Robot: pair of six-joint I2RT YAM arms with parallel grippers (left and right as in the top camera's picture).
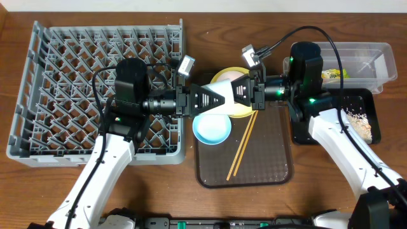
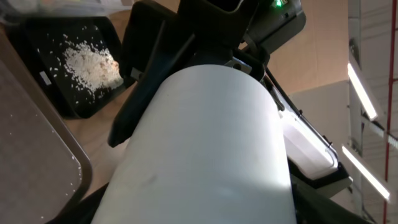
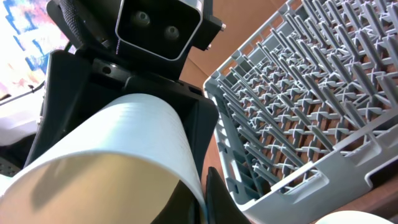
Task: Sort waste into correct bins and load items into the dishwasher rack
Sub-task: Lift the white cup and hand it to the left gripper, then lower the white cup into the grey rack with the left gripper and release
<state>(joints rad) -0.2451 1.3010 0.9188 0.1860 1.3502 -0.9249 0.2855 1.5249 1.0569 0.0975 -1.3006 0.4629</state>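
Overhead: small pale cup (image 1: 240, 89) is held in the air above the yellow plate (image 1: 245, 113) and brown tray (image 1: 267, 159), between the left gripper (image 1: 227, 97) and right gripper (image 1: 249, 92), which meet nose to nose. Left wrist: cup fills the view, clamped between the left fingers; right fingers are shut on the rim at its far end. Right wrist: cup mouth is close to the lens, dishwasher rack (image 3: 298, 112) beside it. The right jaws are closed on the cup's rim.
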